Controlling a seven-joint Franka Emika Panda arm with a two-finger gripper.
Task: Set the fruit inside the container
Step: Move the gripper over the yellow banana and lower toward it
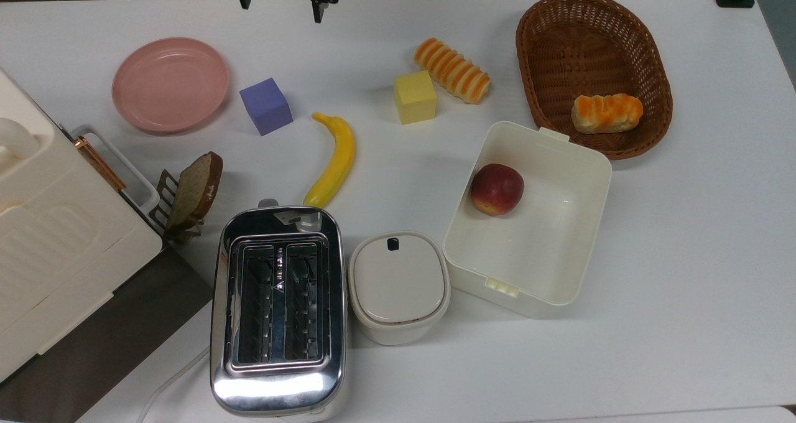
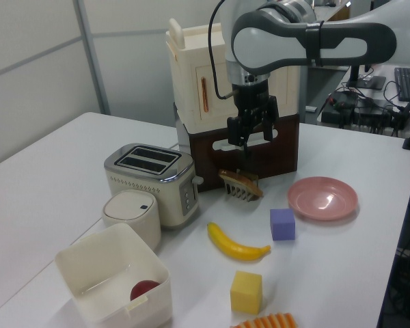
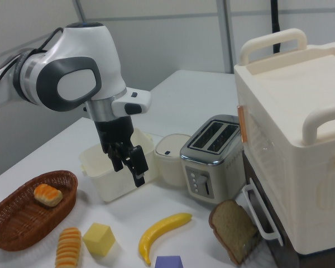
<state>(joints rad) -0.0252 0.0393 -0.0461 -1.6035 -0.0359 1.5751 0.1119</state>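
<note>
The long, curved yellow banana with a greenish tip [image 1: 334, 160] lies flat on the white table [image 1: 684, 255], untouched, between the purple foam cube [image 1: 266, 106] and the yellow foam cube [image 1: 415, 97] in the top view, its greenish end pointing toward the chrome two-slot toaster [image 1: 278, 311]. It has open table on both long sides, which should leave room for fingers to come down across its narrow width. The large cream-white rectangular plastic box with rounded corners [image 1: 575, 236] stands open well to the top view's right of the banana, and a round red apple [image 1: 496, 189] already rests in one corner of it; most of the floor is bare, so the banana should fit alongside. Just beside the box sits a small lidded off-white pot with a black mark [image 1: 398, 286], which a carried banana would have to clear or pass around.

The arm hangs above the table with its wrist pointing straight down, and the black pincer [image 2: 247, 136] is raised well clear of every object. In the left view it sits over the slice of brown bread in a small wire rack [image 2: 240, 184], short of the banana. Its fingers [image 1: 317, 9] stand apart and hold nothing. The task looks barely begun: the approach to the banana is yet to be made.
</note>
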